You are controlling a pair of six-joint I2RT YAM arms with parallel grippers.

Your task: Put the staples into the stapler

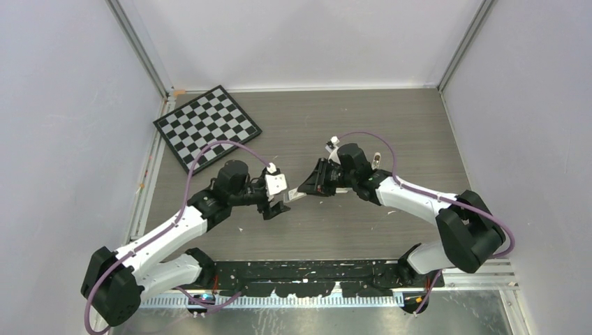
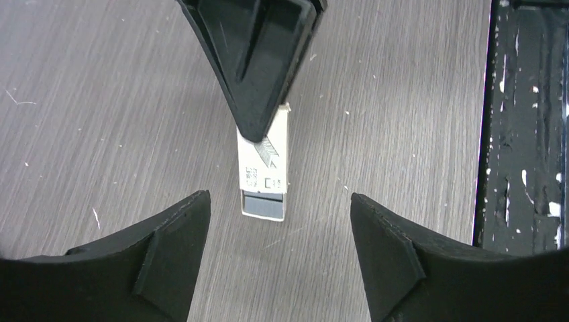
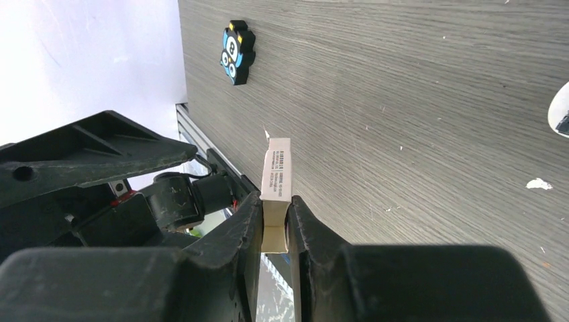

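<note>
Left wrist, one box point(image 2: 266, 163), possibly staples point(image 2: 264, 204) inside

Left wrist view: the upper end of the small white box point(image 2: 265, 168) is covered by a finger of the right gripper point(image 3: 276, 201); the print is too small to be read. A grey face point(image 2: 264, 205) is seen in the open end, perhaps the contents.

Right wrist view: the box's near end is buried between the fingers. A white rounded shape point(image 3: 561, 111) is cut by the right edge and left unidentified.

Top view: a small pale item point(image 1: 377, 160) near the right gripper is too small to be told.
</note>
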